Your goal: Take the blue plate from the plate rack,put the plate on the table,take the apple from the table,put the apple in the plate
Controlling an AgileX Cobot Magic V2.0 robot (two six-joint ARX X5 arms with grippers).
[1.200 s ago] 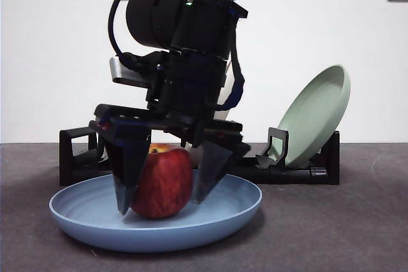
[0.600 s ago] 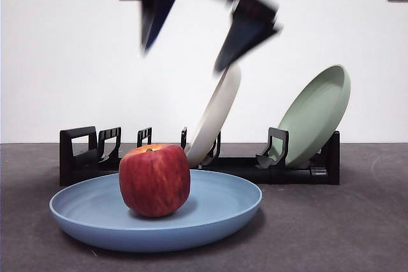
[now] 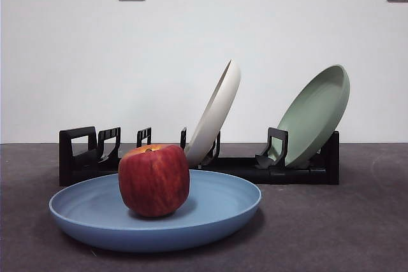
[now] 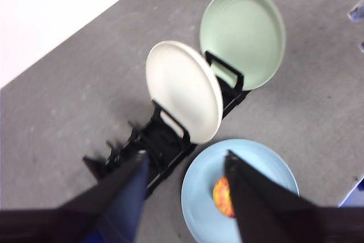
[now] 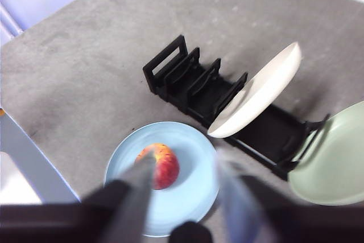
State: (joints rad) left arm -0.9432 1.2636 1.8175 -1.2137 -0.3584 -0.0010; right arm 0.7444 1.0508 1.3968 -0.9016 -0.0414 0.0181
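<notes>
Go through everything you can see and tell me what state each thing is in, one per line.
Round light-blue plate: flat on the dark grey table, holding the apple.
Red apple: upright in the blue plate, untouched.
Cream-white plate: leaning in the rack.
Pale green plate: leaning in the rack.
Black plastic plate rack: near slots empty.
Left hand: open, raised, empty.
Right hand: open, raised, empty.

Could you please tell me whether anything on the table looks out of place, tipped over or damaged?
Nothing stands out. The apple sits upright in the blue plate, which lies flat on the table. The cream-white plate and the pale green plate lean in the plate rack, as racked plates do.
</notes>
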